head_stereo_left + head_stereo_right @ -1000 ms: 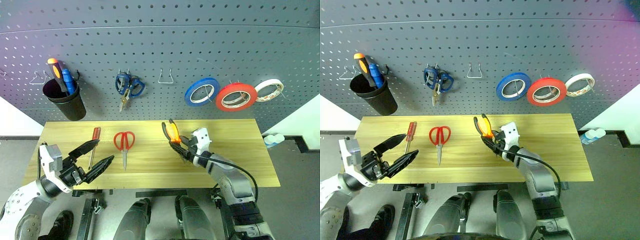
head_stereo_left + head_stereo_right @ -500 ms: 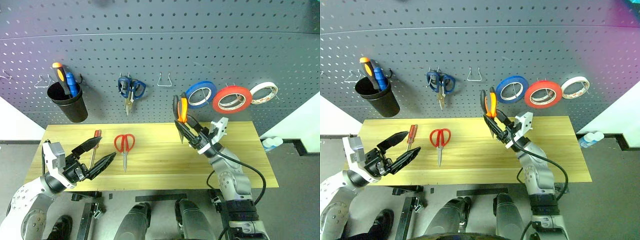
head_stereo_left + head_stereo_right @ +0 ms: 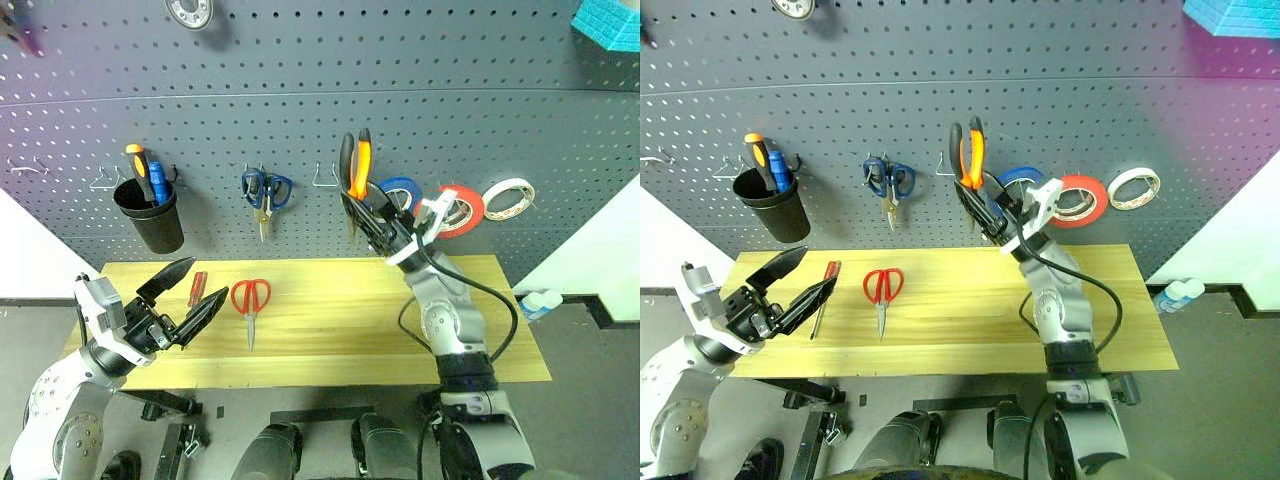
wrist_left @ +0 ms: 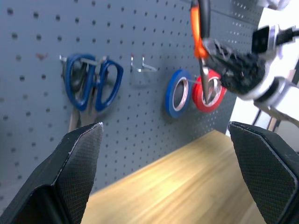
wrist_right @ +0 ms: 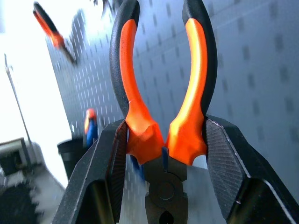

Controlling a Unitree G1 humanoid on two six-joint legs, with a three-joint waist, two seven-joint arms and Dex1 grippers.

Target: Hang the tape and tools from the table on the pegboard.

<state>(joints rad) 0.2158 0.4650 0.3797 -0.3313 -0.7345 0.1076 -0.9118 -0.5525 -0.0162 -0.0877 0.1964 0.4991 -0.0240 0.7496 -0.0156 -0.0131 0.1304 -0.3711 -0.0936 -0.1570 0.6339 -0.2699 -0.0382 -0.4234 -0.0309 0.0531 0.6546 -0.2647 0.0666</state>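
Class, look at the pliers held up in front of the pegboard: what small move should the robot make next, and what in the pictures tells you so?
Probably ease the pliers toward the empty metal hook beside them, so a handle loop slips over it. The right gripper clamps them near the pivot, handles upward, close to the pegboard. The red tape already hangs there; the scissors and screwdriver wait on the table.

Between the black textured fingers [image 5: 103, 172], the small pliers [image 5: 161, 93] show orange-and-black handles. Beyond the fingertips, small holes dot the dark grey pegboard panel [image 3: 420, 110].

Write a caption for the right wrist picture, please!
The right gripper is shut on the pliers, orange-and-black handles pointing up in front of the pegboard.
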